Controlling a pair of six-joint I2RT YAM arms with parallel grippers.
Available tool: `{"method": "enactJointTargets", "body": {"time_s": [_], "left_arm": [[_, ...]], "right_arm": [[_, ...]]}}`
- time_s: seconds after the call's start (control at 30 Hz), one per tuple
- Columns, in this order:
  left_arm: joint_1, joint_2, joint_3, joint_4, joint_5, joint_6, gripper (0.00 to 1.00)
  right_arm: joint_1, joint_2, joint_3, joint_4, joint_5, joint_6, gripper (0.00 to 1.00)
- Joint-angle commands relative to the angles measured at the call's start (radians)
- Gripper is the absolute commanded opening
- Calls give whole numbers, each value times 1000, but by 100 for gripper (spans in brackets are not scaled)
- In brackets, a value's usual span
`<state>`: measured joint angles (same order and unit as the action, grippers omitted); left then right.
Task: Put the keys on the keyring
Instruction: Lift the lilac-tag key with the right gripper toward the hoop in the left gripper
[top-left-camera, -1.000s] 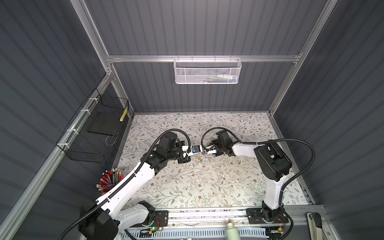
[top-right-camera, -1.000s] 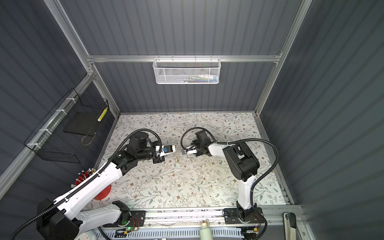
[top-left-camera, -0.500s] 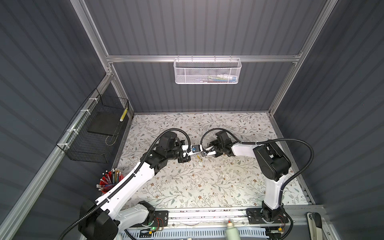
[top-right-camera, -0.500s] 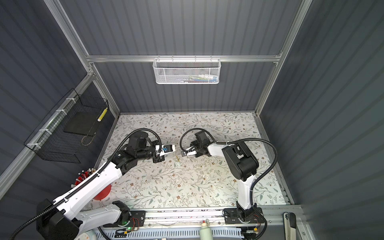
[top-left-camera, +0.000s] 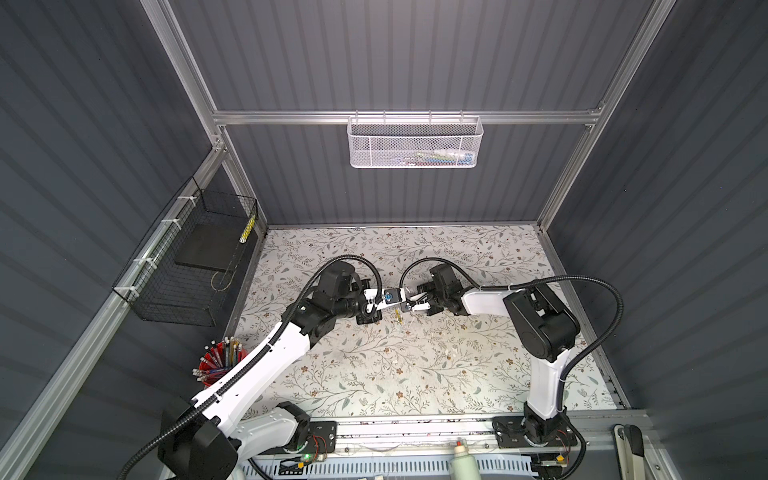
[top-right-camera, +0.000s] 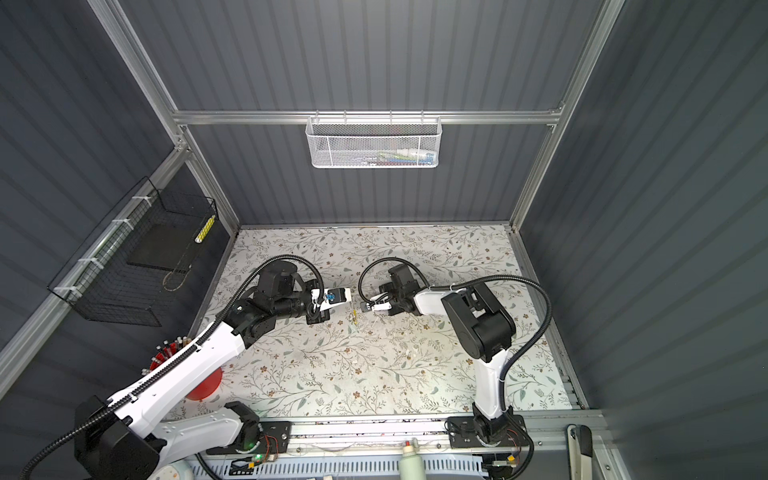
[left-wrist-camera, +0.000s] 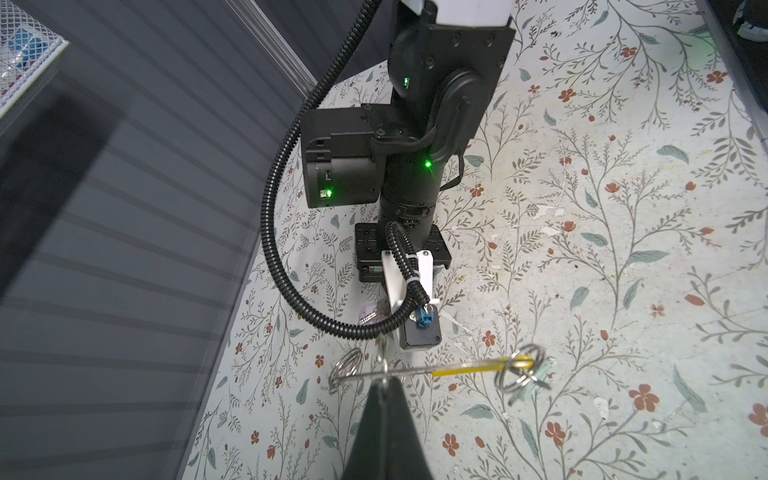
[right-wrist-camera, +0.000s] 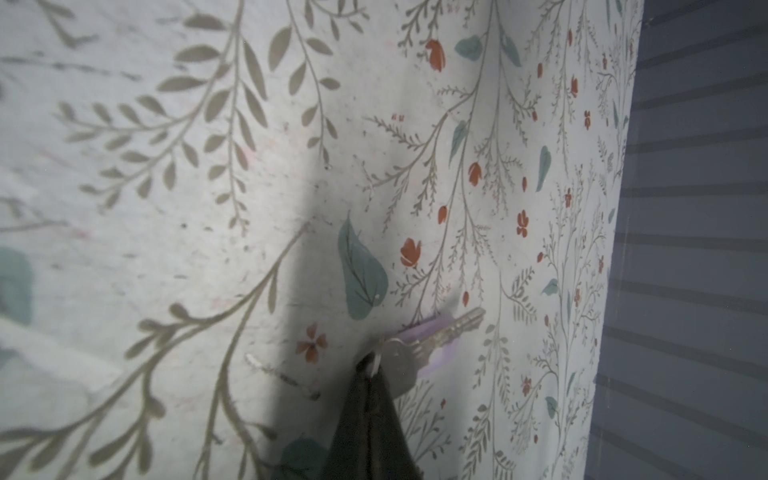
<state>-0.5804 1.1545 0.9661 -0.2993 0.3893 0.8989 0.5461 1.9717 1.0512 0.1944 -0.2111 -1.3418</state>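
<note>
Above the floral mat (top-left-camera: 374, 374), left fingers (left-wrist-camera: 374, 415) pinch the keyring (left-wrist-camera: 469, 368) at their tips; right fingers (right-wrist-camera: 361, 415) clench the keys (right-wrist-camera: 432, 332).

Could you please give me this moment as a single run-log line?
left gripper: shut on keyring | right gripper: shut on key | status: key not visibly threaded on keyring

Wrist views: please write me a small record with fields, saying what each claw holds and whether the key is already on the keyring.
Left claw: shut on keyring, gripping its thin grey part
Keyring: one yellow part, beside the claw
Right claw: shut on key, at its head
Key: silvery, blade pointing away from the claw
Claws: facing each other, close together, over the middle of the table
Key on keyring: cannot tell
</note>
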Motion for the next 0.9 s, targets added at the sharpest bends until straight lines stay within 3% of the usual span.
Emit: {"method": "enactJointTargets", "body": {"time_s": [0.0,0.4,0.67,0.87], "left_arm": [[8,3,35,3,33,6,0],[10,-1,58,-9,108,0,0],[0,-6,52,-14,211,22,0],[-69,1,71,-71,163,81,0]], "right_arm": [[-4,-59,-33,29,-11,117,0],[-75,-348,-175,33,-113,406,0],[-75,-603,-207,-86,-212,452,0],[-76,-752,-171,-252,-314,429,0]]}}
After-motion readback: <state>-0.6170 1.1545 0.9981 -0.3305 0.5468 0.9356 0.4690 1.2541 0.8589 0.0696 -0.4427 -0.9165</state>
